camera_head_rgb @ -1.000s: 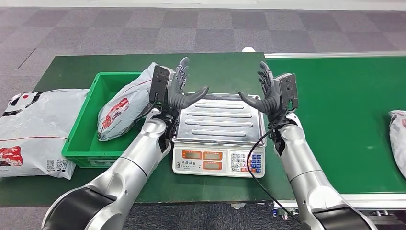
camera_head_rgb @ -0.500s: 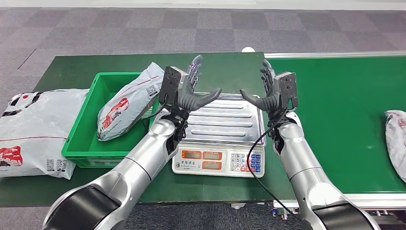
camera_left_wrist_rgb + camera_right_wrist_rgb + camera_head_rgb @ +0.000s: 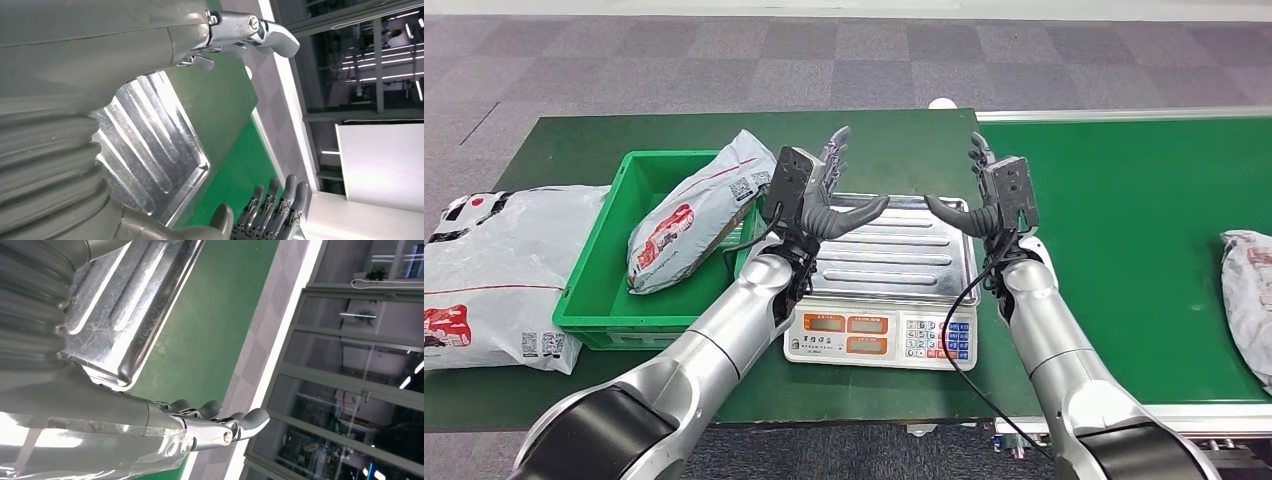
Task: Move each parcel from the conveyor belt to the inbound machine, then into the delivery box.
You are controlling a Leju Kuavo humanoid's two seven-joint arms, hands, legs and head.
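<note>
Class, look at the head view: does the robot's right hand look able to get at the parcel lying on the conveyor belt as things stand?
Probably yes. The right hand is open and holds nothing, raised above the scale. The parcel lies on the conveyor belt to that arm's own side, with bare belt between them. Whether the arm stretches that far is uncertain.

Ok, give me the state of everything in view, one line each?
Left hand: open, empty, above the scale.
Right hand: open, empty, above the scale.
Scale: pan bare.
Bin: holds one parcel.
Bin parcel: leaning on the bin's rim.
Belt parcel: lying on the belt.
Big parcel: flat on the table.
</note>
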